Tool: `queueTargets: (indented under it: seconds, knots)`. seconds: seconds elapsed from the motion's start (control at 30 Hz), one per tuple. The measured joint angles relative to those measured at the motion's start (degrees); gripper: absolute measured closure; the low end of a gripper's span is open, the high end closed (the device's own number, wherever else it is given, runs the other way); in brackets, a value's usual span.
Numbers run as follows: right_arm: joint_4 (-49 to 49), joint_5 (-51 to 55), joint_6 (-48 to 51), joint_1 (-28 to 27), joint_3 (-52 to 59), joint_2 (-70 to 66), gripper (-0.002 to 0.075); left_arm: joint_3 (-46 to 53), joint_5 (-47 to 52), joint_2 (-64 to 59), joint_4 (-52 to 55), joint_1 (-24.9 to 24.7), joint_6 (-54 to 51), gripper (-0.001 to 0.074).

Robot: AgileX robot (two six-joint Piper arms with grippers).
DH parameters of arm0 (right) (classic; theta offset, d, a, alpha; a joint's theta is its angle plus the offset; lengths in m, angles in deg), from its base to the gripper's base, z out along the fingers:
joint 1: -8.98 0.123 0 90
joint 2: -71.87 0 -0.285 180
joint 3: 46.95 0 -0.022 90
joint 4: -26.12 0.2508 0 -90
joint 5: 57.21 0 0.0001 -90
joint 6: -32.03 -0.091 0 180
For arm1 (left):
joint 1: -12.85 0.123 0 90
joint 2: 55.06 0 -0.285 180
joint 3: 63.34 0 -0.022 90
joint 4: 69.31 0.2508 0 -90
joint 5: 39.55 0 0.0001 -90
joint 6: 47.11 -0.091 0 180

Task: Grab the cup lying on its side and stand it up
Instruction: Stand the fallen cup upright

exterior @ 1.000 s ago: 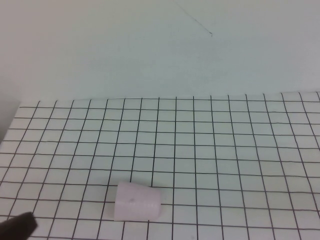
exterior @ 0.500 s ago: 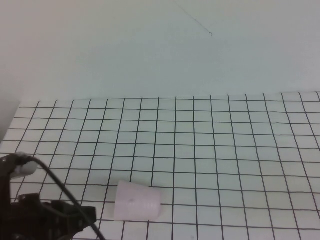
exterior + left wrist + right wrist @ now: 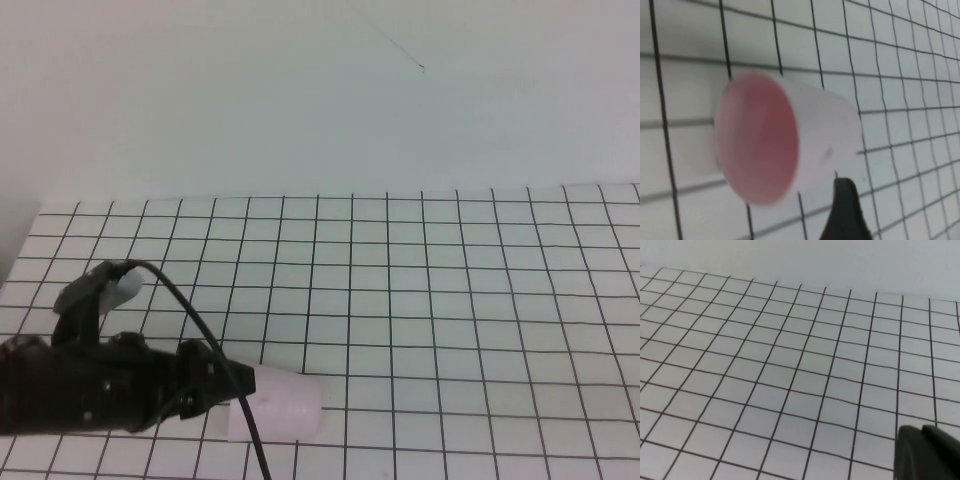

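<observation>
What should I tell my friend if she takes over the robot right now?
Left gripper: low at the near left of the table, right at the cup's open mouth, holding nothing; it is part open.
Right gripper: only a dark tip shows in its own wrist view, above bare grid, away from the cup.
Cup: lying on its side near the front edge, pink inside facing the left gripper.
Done: the left arm is at the cup.
Left: grip the cup, lift it, stand it upright.

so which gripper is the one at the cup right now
The left gripper, reaching in at the mouth end of the pink cup lying on its side. The right gripper faces only bare grid.
</observation>
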Motion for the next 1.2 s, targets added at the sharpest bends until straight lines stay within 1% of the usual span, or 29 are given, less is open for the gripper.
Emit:
queueTargets:
  seconds: [0.1,0.23,0.57,0.83,0.9,1.0,1.07,1.2]
  knots:
    - [0.02,0.00,0.00,0.00,0.00,0.00,0.0727,-2.66,-0.86,-3.02,0.00,0.00,-2.64,0.0272]
    - [0.12,0.00,0.00,0.00,0.00,0.00,0.0727,-4.98,-0.86,-6.82,0.00,0.00,-2.64,0.0272]
    - [0.12,0.00,0.53,0.00,0.00,0.00,0.0727,-5.67,-0.95,-13.64,-0.32,0.00,-2.64,0.0272]
    - [0.12,0.00,0.53,0.00,0.00,0.00,0.0727,-6.14,1.00,-17.76,-7.73,0.00,-7.62,0.0282]
    - [0.12,0.00,0.53,0.00,0.00,0.00,0.0727,-6.24,1.00,-18.56,-8.71,0.00,-7.86,0.0309]
    - [0.12,-0.10,0.53,0.00,0.00,0.00,0.0727,-6.23,2.38,-20.14,-10.18,0.00,-7.86,0.0374]
    - [0.12,-0.10,0.53,0.00,0.00,0.00,0.0727,-6.23,3.88,-20.81,-11.35,0.00,-7.86,0.0428]
    - [0.23,-0.21,0.53,0.00,0.00,0.00,0.0727,-6.23,4.47,-21.57,-11.91,0.00,-8.14,0.0578]
